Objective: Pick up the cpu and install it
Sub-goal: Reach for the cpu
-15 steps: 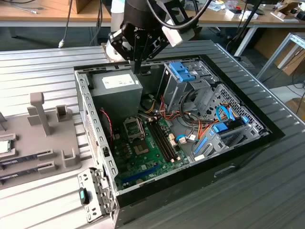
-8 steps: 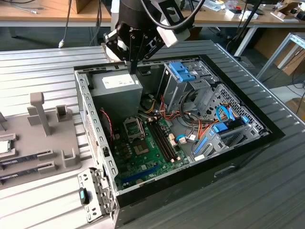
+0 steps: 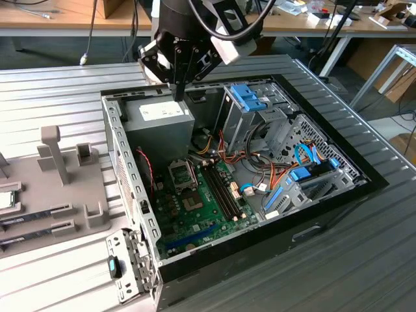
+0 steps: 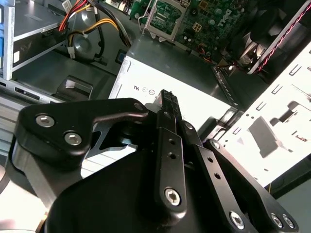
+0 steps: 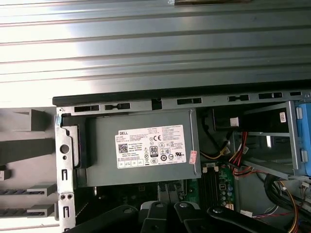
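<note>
Two places matter for this step, and they lie well apart: the cpu (image 3: 5, 198) looks to sit at the edge of the exterior view's left, a pale square with a dark rim lying flat on the grey holder tray (image 3: 65, 195) outside the computer case (image 3: 364, 172), while the gripper (image 3: 179, 93) hangs over the far corner of the case, above the grey power supply (image 3: 159, 120). Its fingers read as pressed together with nothing between them; in the second wrist view they form a single dark bar with no gap. By that reading the pick is not yet made, so treat this as the approach. You want the fingers parted wider than the chip before they go down to it, and squared to two opposite edges so they bear on the thin board rim rather than the metal top. Take the chip level; judged by its shape it is light and stiff, but a tilted grip would likely let it pivot and spoil the seating. Mind the upright posts on the tray and the long dark sticks (image 3: 32, 214) just beside the chip, which are not your target. The square metal-framed socket (image 3: 182, 174) sits on the green board inside the case, below the power supply in the exterior view; I cannot tell whether its frame stands open.
</note>
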{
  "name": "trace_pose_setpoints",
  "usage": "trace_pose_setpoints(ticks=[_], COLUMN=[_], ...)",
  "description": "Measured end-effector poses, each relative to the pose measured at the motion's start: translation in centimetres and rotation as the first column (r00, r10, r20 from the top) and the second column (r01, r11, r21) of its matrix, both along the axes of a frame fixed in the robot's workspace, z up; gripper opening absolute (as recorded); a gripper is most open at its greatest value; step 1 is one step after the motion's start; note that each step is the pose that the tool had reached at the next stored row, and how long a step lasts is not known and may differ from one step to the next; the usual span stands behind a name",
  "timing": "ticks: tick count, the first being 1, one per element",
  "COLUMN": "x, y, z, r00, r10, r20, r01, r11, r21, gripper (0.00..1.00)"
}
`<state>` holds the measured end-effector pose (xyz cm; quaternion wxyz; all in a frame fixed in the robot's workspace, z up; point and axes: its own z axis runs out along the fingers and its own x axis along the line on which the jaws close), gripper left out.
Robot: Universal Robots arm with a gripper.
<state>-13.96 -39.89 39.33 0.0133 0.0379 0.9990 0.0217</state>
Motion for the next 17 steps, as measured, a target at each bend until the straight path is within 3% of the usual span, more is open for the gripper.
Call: trace_pose_setpoints(ticks=[17], x=[-0.59], y=[0.0], z=[0.0], r00=[1.0], r10=[0.0], r20=[0.0], r01=[0.0], r11=[1.0], r21=[0.0], gripper=[0.11])
